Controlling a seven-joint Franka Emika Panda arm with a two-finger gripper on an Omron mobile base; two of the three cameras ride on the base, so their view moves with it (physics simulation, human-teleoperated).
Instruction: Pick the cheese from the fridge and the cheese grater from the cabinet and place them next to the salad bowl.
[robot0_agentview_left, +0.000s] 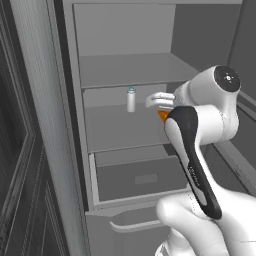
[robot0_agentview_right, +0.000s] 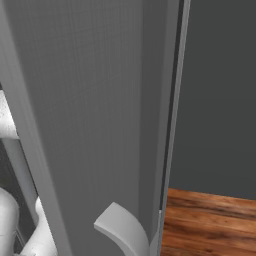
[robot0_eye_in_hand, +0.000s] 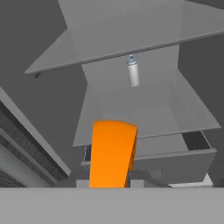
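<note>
Left base view: fridge (robot0_agentview_left: 125, 65) stands open, pale grey shelves and a bottom drawer (robot0_agentview_left: 140, 177) visible. A small pale bottle (robot0_agentview_left: 131, 99) stands upright on the middle shelf, toward the back. To its right, the claw (robot0_agentview_left: 159, 101) reaches into the fridge at the level of that shelf. The cheese (robot0_agentview_left: 163, 116) shows as a small orange sliver just below the white hand, mostly hidden by the arm's dark forearm; claw tips are not distinguishable here.

Right base view: the fridge door (robot0_agentview_right: 95, 115) blocks nearly everything; a curved pale handle (robot0_agentview_right: 122, 231) sits at its lower edge, with a strip of wooden floor (robot0_agentview_right: 210, 222) at lower right.

Hand view: cheese (robot0_eye_in_hand: 112, 153) large and bright orange at bottom centre, right at the claw, its lower edge cut off. The fingertips show on either side of the cheese, open about its width; the wedge appears clamped between them, clear of the shelf. Bottle (robot0_eye_in_hand: 132, 72) upright beyond it, well apart.
</note>
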